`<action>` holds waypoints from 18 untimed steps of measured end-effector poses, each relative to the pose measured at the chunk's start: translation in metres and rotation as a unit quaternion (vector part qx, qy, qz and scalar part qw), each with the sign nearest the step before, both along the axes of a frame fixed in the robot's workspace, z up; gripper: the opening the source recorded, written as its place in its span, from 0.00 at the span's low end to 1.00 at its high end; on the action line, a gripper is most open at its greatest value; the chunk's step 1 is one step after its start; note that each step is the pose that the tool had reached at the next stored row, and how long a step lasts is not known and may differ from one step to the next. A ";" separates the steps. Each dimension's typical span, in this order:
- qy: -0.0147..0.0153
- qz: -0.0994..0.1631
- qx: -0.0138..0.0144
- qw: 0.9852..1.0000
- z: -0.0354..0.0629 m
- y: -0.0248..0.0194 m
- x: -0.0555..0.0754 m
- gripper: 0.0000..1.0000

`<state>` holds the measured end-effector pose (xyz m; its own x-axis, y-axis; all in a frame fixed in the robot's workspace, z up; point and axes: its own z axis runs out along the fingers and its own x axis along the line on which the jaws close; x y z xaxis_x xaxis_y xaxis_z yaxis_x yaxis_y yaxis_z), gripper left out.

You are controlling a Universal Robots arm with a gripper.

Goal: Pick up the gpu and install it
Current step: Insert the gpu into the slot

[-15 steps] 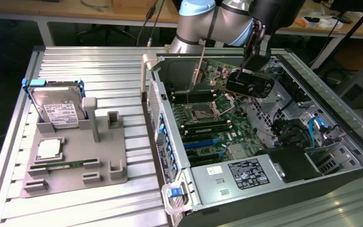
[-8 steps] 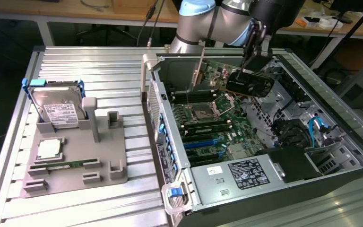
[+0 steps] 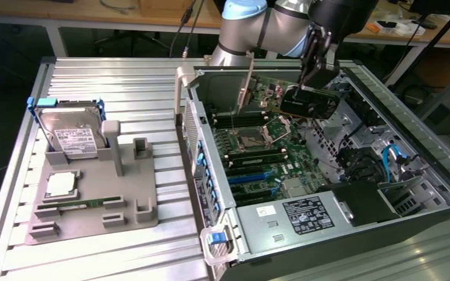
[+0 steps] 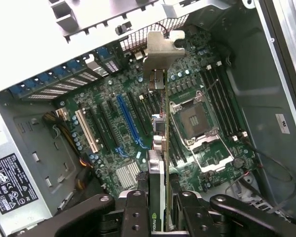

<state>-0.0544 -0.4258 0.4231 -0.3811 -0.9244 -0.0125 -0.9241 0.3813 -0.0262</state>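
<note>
Exterior cam sits high, angled down over the counter [image 3: 92,82] and PC case [image 3: 424,155]. Wrist cam peers close past the claw [image 4: 160,202] into it. Both catch the motherboard [image 3: 260,146].

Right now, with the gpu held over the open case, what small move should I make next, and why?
Probably a small sideways shift toward the long blue slot before lowering. The gripper is shut on the gpu, which hangs above the motherboard; in the wrist view its edge runs beside the CPU socket, not over that slot.
</note>
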 end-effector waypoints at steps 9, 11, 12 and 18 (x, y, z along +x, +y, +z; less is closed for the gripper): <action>0.000 0.031 0.000 1.000 0.0000 0.0000 0.000 0.27; 0.000 0.037 0.000 0.999 0.0000 0.0000 0.000 0.27; 0.000 0.041 0.000 0.999 0.0000 0.0000 0.000 0.27; 0.000 0.065 0.000 0.998 0.0000 0.0000 0.000 0.27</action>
